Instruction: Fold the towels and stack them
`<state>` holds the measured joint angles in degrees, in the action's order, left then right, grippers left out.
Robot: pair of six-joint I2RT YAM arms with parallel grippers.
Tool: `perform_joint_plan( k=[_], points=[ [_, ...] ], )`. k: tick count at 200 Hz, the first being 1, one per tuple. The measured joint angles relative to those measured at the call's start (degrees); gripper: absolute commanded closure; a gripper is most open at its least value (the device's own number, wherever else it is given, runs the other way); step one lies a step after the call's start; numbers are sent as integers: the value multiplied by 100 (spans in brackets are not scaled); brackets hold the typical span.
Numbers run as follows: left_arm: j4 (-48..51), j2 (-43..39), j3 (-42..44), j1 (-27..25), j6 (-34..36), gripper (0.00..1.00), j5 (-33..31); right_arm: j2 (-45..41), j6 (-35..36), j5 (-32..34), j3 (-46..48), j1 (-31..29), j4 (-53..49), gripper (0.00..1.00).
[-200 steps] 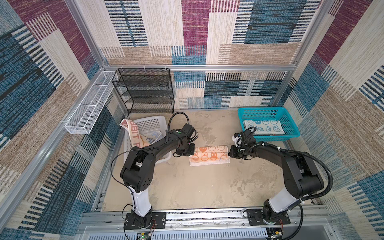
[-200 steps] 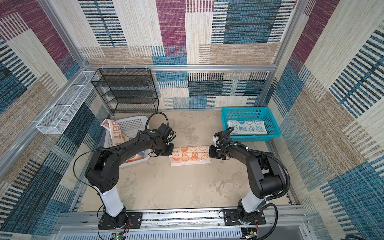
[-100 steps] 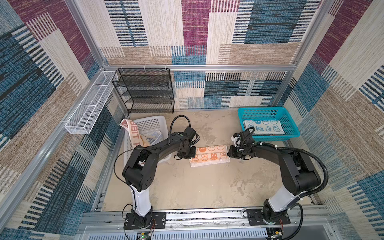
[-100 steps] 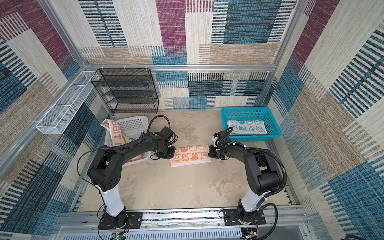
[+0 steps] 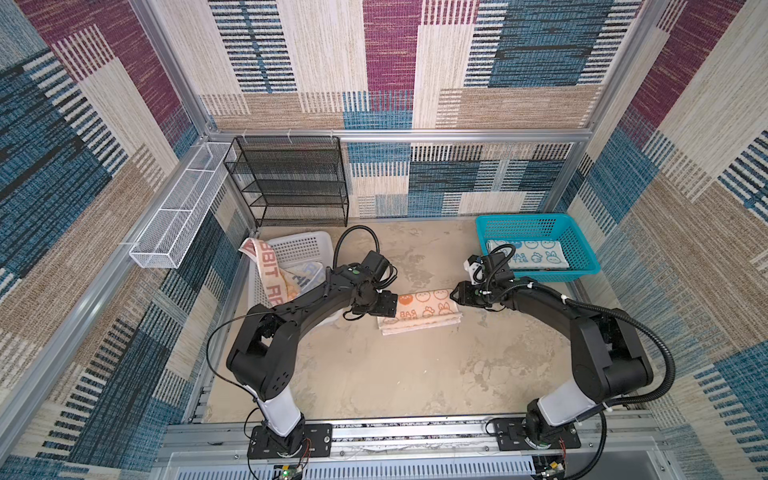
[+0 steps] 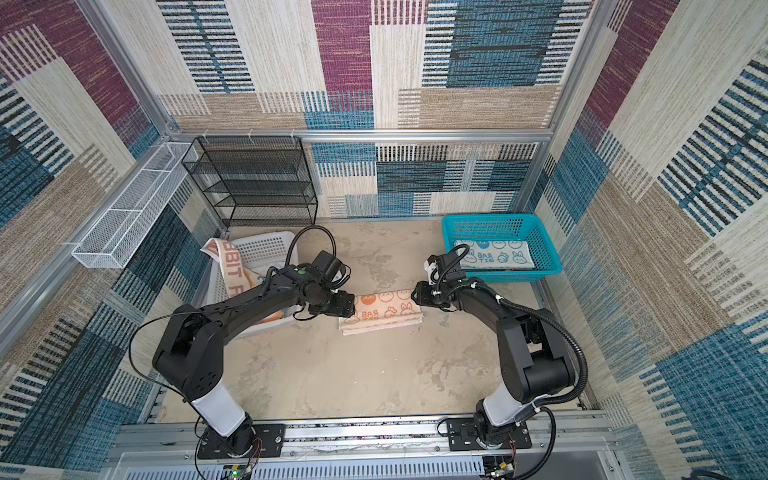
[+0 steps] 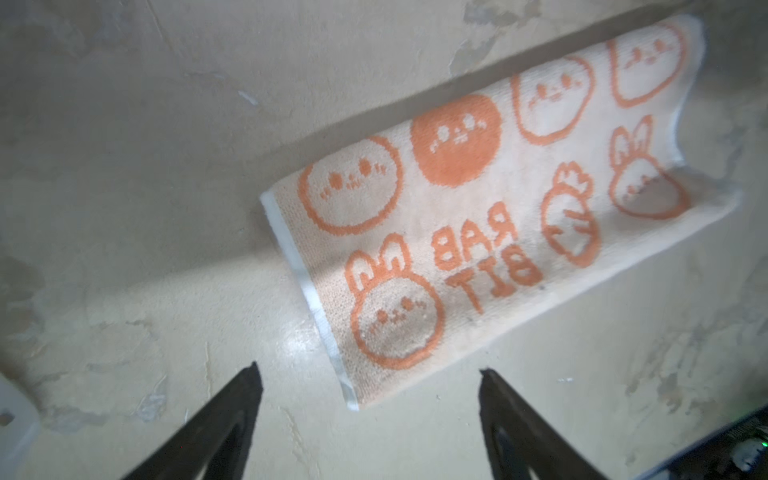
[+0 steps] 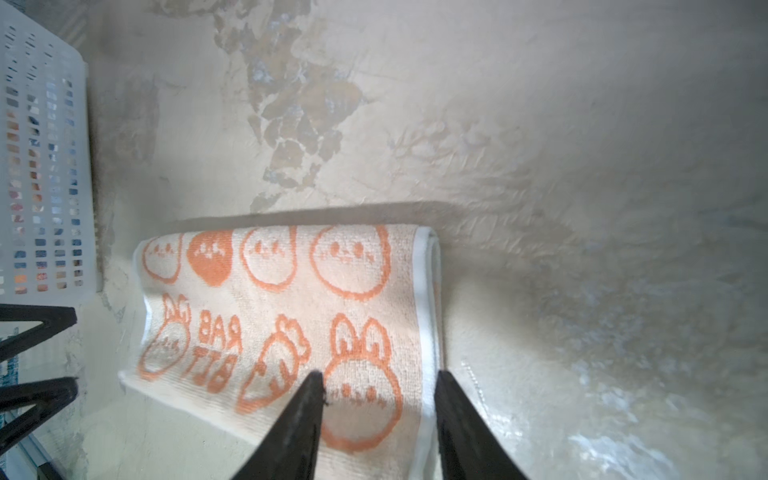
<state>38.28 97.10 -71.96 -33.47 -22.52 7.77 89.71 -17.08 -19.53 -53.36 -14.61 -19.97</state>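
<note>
The towel with orange rabbits [image 5: 419,309] [image 6: 382,309] lies folded in a narrow strip mid-table. My left gripper [image 5: 392,305] [image 7: 369,369] stands wide open at its left end, with only the towel's corner between the fingers. At the right end my right gripper [image 5: 453,294] [image 8: 378,374] is open, its fingers apart over the towel's hemmed edge [image 8: 424,316]. A folded towel with blue rabbit faces [image 5: 528,254] [image 6: 494,254] lies in the teal basket [image 5: 540,275]. The "RABBIT" lettered towel [image 5: 268,270] [image 6: 230,266] hangs over the white basket [image 5: 299,245].
A black wire rack [image 5: 291,183] stands against the back wall. A white wire tray [image 5: 178,220] is fixed to the left frame. The white basket's wall [image 8: 41,166] shows close to the folded towel's left end.
Both grippers were shut on the ends of the orange-rabbit towel and have now opened and let it go. The towel lies folded on the table.
</note>
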Motion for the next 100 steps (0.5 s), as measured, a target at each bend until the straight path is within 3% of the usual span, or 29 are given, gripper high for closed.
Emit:
perform_joint_plan(
  k=[38,72,100],
  points=[
    [-385,-258,271,-15,-208,1,452,-258,-131,-245,166,-282,129,16],
    [-1405,-199,1029,-66,-964,1,1187,-149,-446,-807,592,-361,592,0],
    [-2041,-61,1462,-105,-1399,1,1519,111,-542,-964,763,-376,835,1]
  ],
)
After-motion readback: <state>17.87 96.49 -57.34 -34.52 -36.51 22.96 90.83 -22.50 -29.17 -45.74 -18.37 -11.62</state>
